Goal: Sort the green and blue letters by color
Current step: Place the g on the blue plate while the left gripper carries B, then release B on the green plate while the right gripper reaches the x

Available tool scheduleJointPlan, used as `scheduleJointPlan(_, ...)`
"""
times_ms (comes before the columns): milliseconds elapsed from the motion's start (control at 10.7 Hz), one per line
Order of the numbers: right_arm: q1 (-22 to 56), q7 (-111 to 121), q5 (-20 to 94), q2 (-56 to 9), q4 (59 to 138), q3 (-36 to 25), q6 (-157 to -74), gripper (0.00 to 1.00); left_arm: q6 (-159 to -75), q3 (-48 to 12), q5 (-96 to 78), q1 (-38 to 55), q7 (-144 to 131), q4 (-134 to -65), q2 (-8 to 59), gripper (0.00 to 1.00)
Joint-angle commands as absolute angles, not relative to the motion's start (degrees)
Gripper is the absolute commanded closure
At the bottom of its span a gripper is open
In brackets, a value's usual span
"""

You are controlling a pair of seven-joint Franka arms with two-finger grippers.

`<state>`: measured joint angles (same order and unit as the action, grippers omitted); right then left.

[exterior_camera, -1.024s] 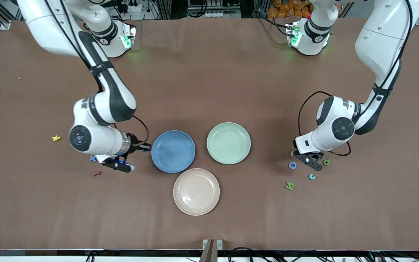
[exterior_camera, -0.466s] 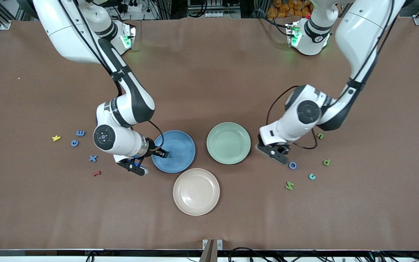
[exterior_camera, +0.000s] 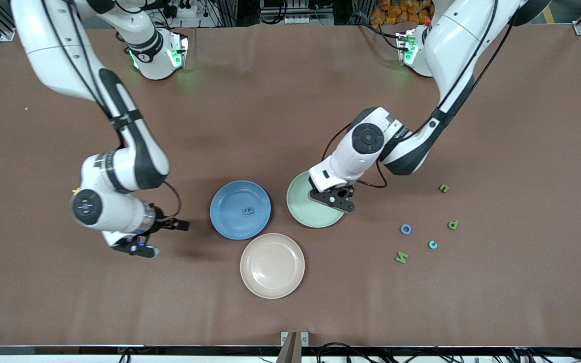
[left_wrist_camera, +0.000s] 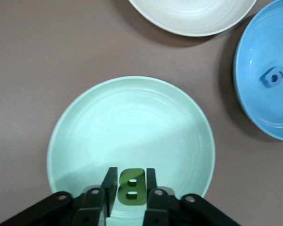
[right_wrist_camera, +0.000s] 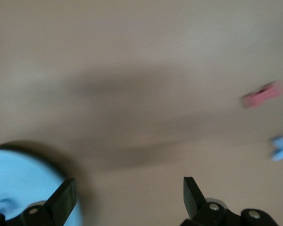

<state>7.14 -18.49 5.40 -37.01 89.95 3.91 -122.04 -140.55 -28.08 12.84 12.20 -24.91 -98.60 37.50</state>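
A green letter B (left_wrist_camera: 131,186) hangs pinched over the green plate (left_wrist_camera: 132,127). A blue letter (exterior_camera: 248,210) lies flat in the blue plate (exterior_camera: 227,222). Blue O (exterior_camera: 406,229) and green N (exterior_camera: 401,257) lie on the surface.

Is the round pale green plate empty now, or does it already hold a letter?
Empty. The pale green plate shows bare; the green letter B is clamped in the left gripper over its rim.
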Motion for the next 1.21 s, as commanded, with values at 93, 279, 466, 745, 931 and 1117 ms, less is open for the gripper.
scheduleJointPlan(93, 0.4, -12.0, 0.7, -37.0, 89.4, 4.4, -120.8, 0.0, -140.6, -26.0, 14.6, 14.1, -30.1, -95.6, 38.8, 0.0)
scheduleJointPlan(279, -2.2, -11.3, -4.1, -37.4, 90.5, 4.4, -121.3, 0.0, -140.6, -26.0, 16.6, 12.1, -29.7, -94.9, 38.1, 0.0)
scheduleJointPlan(466, -5.4, -4.9, -4.6, -37.6, 92.1, 4.5, -122.6, 0.0, -140.6, -26.0, 23.2, 7.7, -23.9, -92.9, 38.9, 0.0)
scheduleJointPlan(745, -6.3, -4.3, -4.1, -37.6, 101.9, 4.5, -135.9, 0.0, -140.7, -25.8, 22.8, -0.9, -7.5, -91.0, 41.9, 0.0)
scheduleJointPlan(931, -6.2, -4.7, -4.0, -37.6, 105.0, 4.6, -140.7, 0.0, -140.7, -25.6, 22.8, -2.6, -2.8, -87.9, 44.6, 0.0)
scheduleJointPlan(1117, -6.1, -5.0, -4.0, -37.1, 105.2, 4.7, -139.7, 0.0, -140.7, -22.9, 22.8, -1.9, -2.7, -83.7, 47.9, 0.0)
